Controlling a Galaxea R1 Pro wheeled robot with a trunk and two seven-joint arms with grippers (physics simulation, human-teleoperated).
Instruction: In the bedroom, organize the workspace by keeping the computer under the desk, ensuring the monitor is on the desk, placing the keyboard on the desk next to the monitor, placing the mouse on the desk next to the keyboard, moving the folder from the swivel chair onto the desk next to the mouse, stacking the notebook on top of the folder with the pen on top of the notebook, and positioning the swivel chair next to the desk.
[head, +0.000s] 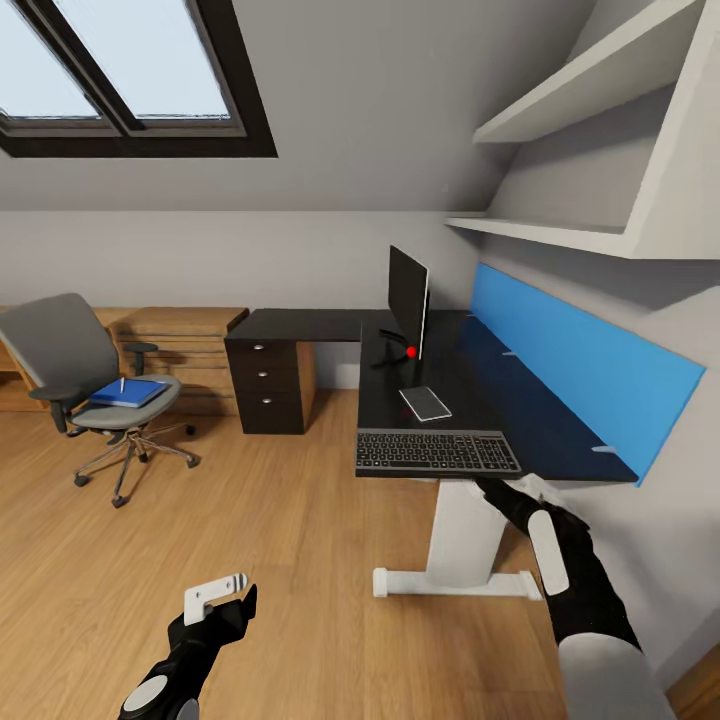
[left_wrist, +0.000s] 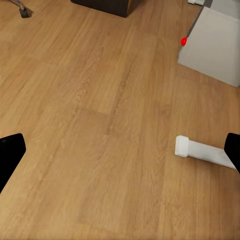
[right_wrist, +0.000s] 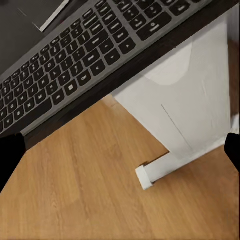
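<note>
The keyboard (head: 437, 451) is lying crosswise on the tabletop (head: 540, 420), just beyond the open, empty right end effector (head: 497, 492)

A light-wood plank floor (head: 300, 560) spreads across the room, and a low light-wood cabinet (head: 185, 345) stands against the grey back wall (head: 250, 250). A black-framed skylight (head: 120, 70) sits in the sloped ceiling above it. On the right-hand wall, two white shelves (head: 590, 150) hang above a bright blue panel (head: 590, 365) that runs along that wall.
</note>
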